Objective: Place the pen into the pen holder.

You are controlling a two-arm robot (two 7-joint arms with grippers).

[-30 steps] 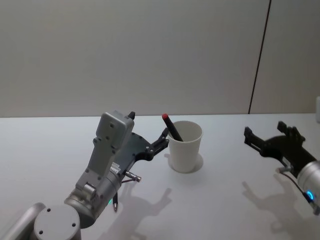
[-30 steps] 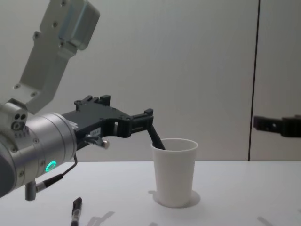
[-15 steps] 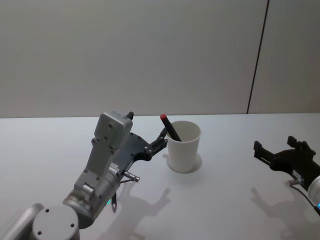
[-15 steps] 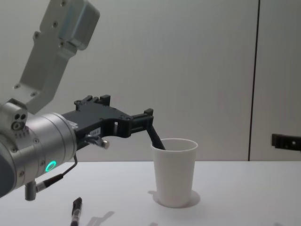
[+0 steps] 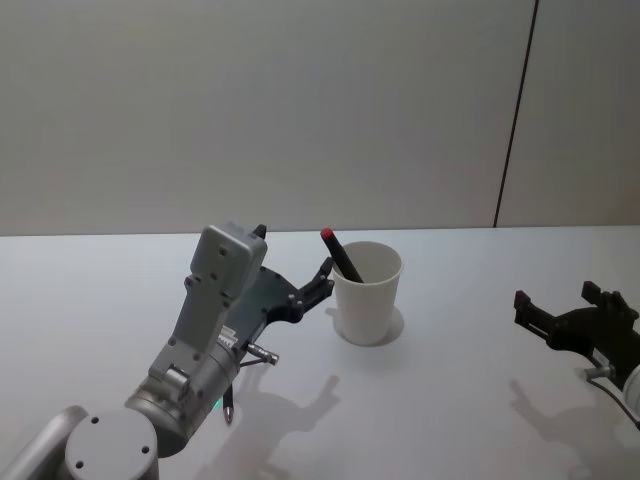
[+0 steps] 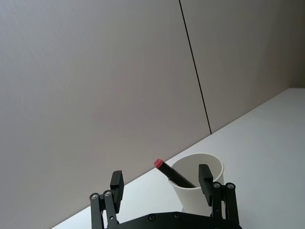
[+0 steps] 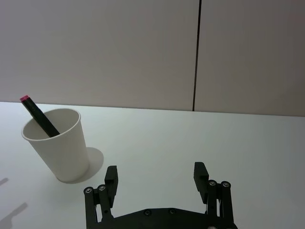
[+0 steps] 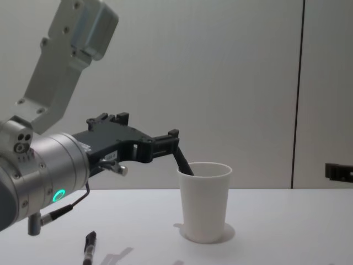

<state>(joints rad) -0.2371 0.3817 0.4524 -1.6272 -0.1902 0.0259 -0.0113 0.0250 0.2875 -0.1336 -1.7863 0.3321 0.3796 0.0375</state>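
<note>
The left pincer [image 6: 161, 181] sits just beside the top of the paper cup [image 5: 366, 300], on the cup's left side. Its two fingers are spread wide apart. It holds nothing. From the left wrist view the pen [image 6: 174, 173] shows in the gap between the fingers, with space on both sides, so the fingers do not seem to touch it.

The pen is in the cup. It leans on the rim, and its red end sticks up and out to the left. So the main job looks done. What is left, I think, is for the left arm to pull away without bumping the cup.

The right pincer [image 7: 156, 174] hangs over the tabletop [image 5: 450, 400], well apart from the cup, fingers spread and empty. A second dark pen [image 8: 89, 245] lies on the tabletop under the left arm.
</note>
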